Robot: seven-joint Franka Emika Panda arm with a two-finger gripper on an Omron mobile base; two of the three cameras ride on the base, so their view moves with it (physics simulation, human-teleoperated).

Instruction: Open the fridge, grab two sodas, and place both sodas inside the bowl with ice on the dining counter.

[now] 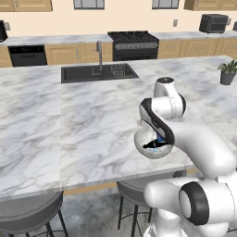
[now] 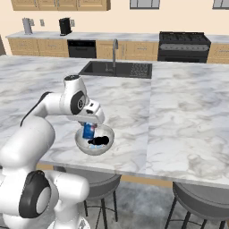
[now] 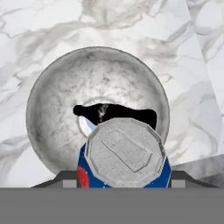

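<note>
Gripper (image 2: 89,129): poised over the bowl near the front edge of the dining counter, pinching a soda can by its sides; fingertips visible on either side of the can in the hand view.
Soda can (image 3: 124,155): blue with a red patch on the label and a silver top, upright between the fingers, held over the inside of the bowl; blue body also visible under the hand from the right base view (image 2: 88,130).
Bowl (image 3: 48,105): round, silver-grey, pale mottled inside, directly below the can; a black irregular patch across its bottom; resting on the marble close to the front edge (image 1: 141,144).
Dining counter (image 1: 55,125): white-grey marble top, wood strip under the front edge.
Sink (image 1: 81,73): black, set into the far side of the counter, tall faucet behind it.
Potted plant (image 1: 227,72): at the far right of the counter, well apart from the bowl.
Stools (image 2: 201,197): grey seats tucked under the front edge.
</note>
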